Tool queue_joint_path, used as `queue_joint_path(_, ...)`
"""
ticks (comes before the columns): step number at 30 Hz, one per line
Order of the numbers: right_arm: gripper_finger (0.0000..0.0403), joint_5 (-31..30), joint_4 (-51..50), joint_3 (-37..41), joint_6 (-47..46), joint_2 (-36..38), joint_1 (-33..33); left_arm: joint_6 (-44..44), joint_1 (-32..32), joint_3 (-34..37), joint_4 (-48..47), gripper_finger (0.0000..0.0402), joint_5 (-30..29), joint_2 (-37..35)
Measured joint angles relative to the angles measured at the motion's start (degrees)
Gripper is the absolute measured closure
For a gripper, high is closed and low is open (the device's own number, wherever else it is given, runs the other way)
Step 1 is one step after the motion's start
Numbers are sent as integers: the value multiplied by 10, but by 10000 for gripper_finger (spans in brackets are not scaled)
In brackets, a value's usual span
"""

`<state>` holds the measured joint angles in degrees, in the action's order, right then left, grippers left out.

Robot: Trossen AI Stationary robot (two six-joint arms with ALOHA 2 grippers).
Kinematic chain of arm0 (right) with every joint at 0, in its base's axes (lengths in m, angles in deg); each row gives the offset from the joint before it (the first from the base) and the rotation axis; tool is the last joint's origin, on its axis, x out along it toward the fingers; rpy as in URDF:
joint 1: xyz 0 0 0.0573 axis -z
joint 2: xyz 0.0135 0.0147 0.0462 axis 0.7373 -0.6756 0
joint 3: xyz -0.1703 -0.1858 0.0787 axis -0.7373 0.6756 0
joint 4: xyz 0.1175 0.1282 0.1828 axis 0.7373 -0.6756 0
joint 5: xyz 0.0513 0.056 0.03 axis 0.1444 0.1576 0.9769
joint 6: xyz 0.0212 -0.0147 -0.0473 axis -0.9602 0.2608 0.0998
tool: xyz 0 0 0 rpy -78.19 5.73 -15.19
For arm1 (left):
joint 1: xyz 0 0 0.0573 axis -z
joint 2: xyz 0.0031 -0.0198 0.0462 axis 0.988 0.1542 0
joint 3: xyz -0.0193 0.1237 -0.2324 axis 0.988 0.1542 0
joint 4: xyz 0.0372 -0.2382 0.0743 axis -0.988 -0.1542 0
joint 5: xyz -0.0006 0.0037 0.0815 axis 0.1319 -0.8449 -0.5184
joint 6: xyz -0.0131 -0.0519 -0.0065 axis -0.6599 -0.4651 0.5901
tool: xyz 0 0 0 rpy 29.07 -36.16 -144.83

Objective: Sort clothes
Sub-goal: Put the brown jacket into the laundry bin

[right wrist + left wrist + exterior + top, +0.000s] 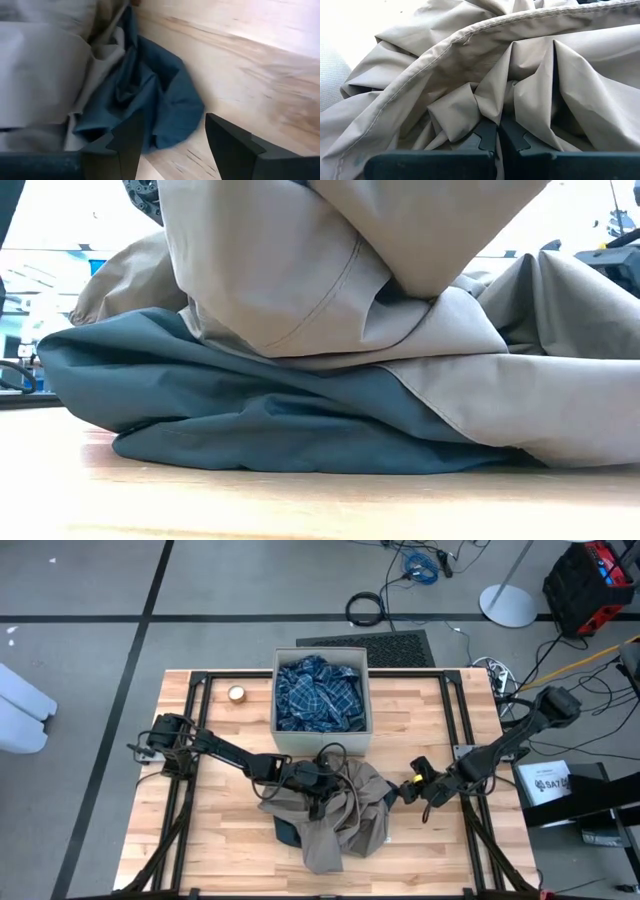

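A large tan-brown garment (340, 805) lies crumpled at the table's middle, on top of a dark slate garment (285, 832). The slate one rests flat on the wood in the low view (250, 420). My left gripper (316, 790) is shut on the tan garment (470, 75). My right gripper (402, 790) is open at the pile's right edge. In its wrist view (172, 145) a slate corner (150, 95) lies just ahead of its fingers. A blue plaid shirt (318, 692) lies in the beige box (322, 657). No other clothes show. My left gripper pinches a bunched fold of the tan garment (496, 114) between its two fingers, several layers gathered together. The fingers come from the table's left, slanting down. In the low view the held part (330, 240) is raised, and the rest lies on the slate garment and the table.
The beige fabric box stands at the far middle, just behind the pile. A small roll of tape (237, 693) lies left of the box. Black frame rails (190, 720) run along the table's left and right sides. Bare wood (210, 840) shows at the near left and near right.
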<state>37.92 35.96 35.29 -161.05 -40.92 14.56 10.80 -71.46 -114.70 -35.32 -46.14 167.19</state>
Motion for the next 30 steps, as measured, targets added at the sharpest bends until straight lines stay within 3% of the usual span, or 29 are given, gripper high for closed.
queue_joint_path(3, 204, -16, 60, 9, 4, -25, 0, 0, 1, 0, 0, 396, 0, 0)
queue_joint_path(11, 204, -132, 266, 27, 93, -84, 0, 0, 1, 0, 0, 396, 0, 0)
queue_joint_path(22, 204, -140, 538, 26, 249, -120, 19, 5, 1, 0, 22, 395, -5, 0)
queue_joint_path(30, 204, -103, 564, -14, 247, -226, 51, 6, 1, 0, 22, 395, -7, 0)
